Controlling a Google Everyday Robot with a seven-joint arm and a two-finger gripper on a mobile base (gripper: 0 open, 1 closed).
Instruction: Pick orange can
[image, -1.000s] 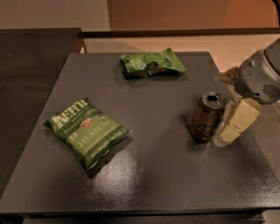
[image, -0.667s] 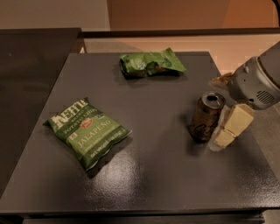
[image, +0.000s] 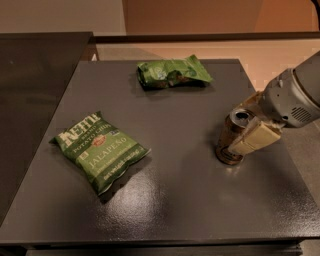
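a dark grey table (image: 190, 200) carries three things, all set well apart. the orange can (image: 227, 137) stands on the right half of the table, near the right edge and about midway between the front and back edges. its silver top tips a little toward the arm.

the pincer (image: 242, 131) is at the can, its fingers on either side, with a pale part of it crossing in front of the can's lower half. whether it has closed on the can cannot be told from this angle.

the grey arm (image: 295, 97) reaches in from over the table's right edge, sloping down and leftward to the can, with its bulk hanging past the edge.

a green kettle jalapeño chip bag (image: 100, 150) lies flat on the left half, turned at an angle, one corner close to the left edge. a crumpled green bag (image: 172, 73) lies near the back edge, about at its middle.

a broad bare stretch of table runs between the can and the kettle bag and along the whole front edge. a darker counter (image: 35, 100) adjoins the table on the left.
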